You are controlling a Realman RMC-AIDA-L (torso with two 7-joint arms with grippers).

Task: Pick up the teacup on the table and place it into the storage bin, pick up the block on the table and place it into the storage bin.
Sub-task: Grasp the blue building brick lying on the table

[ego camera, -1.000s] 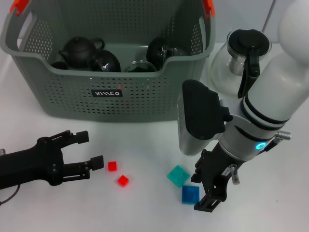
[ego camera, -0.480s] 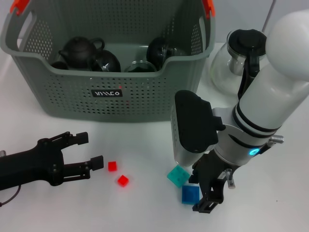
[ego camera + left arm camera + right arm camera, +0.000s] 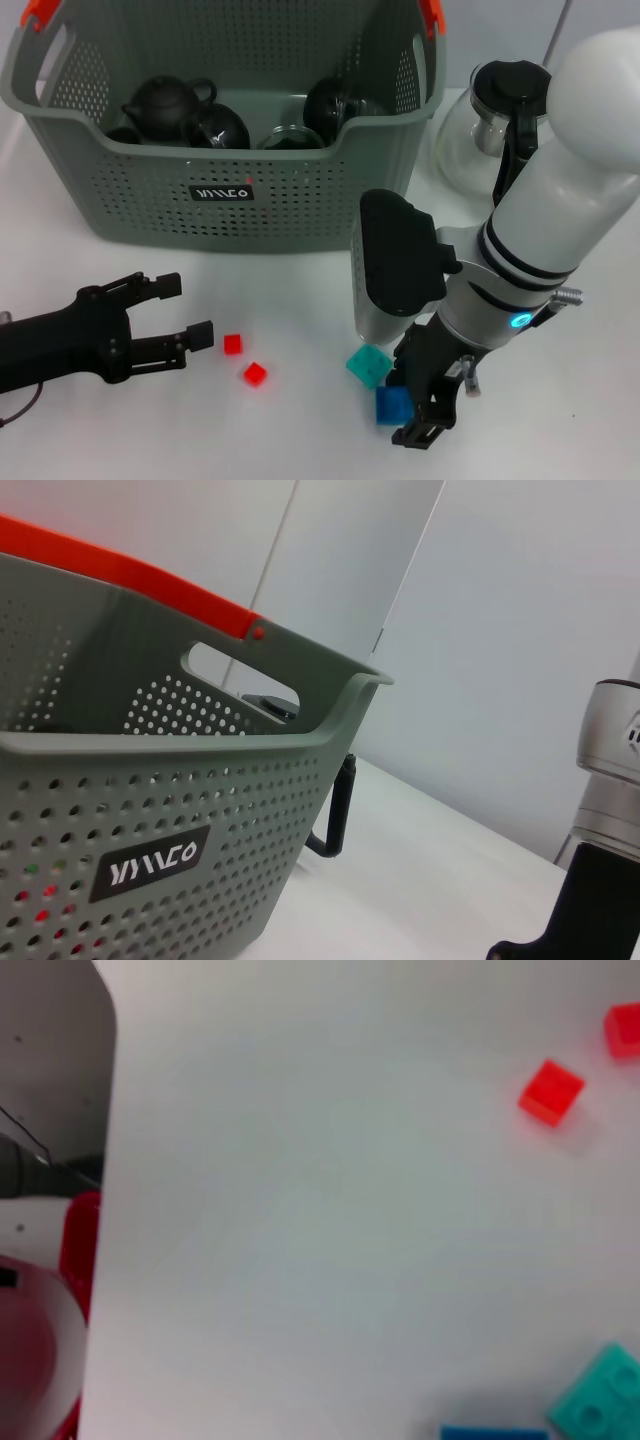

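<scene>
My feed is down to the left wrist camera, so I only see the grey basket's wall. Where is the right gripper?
Observer: In the head view, the right gripper is low over the table, at the dark blue block, in front of the storage bin.
Operator: Any other blocks near it?
Observer: A teal block lies right beside the blue one, on its bin side.
Operator: And my left gripper?
Observer: The left gripper is raised over the table with its jaws open, and two small red blocks lie just off its tips.

Grey storage bin (image 3: pixel 190 770), orange-tipped handle (image 3: pixel 130 575)
</scene>
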